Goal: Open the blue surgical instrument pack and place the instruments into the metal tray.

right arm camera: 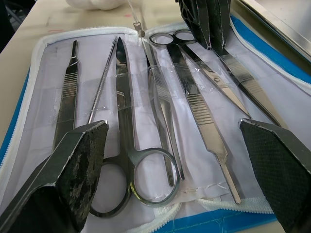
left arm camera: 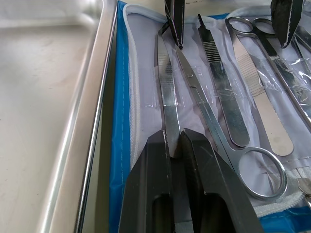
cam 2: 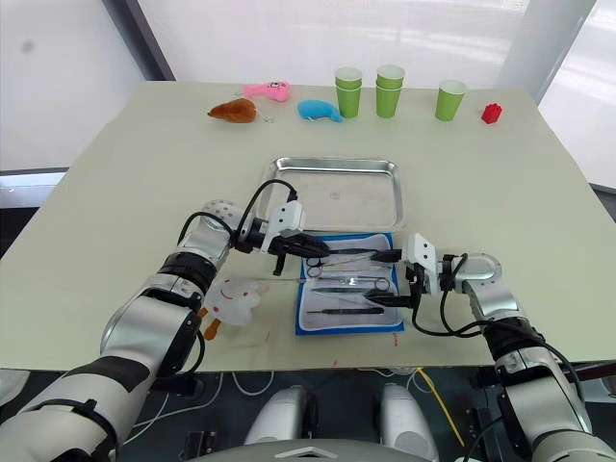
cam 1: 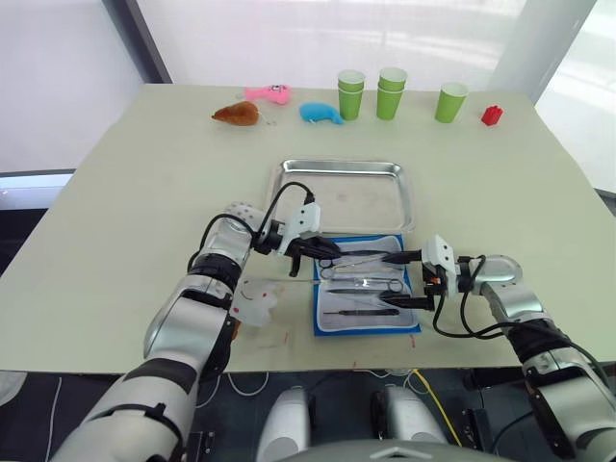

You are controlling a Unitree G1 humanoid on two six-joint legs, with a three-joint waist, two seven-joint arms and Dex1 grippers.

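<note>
The blue surgical instrument pack (cam 1: 368, 316) lies open on the table in front of me, just before the metal tray (cam 1: 342, 166), which holds nothing. Several silvery instruments (right arm camera: 146, 121) rest in its pale lining, among them scissors (right arm camera: 127, 145), tweezers and slim handles. My left gripper (cam 1: 320, 254) is at the pack's left end, shut on a flat tweezer-like tool (left arm camera: 166, 92) in the row beside the tray's rim (left arm camera: 95, 107). At the pack's right end my right gripper (cam 1: 402, 280) is open wide, its fingers (right arm camera: 80, 155) straddling the tools and touching none.
Along the far edge stand green cups (cam 1: 390, 93), a red block (cam 1: 492, 115) and pink, brown and blue plush toys (cam 1: 319, 113). A white plush toy (cam 1: 252, 300) lies by my left forearm. The table's front edge runs close before the pack.
</note>
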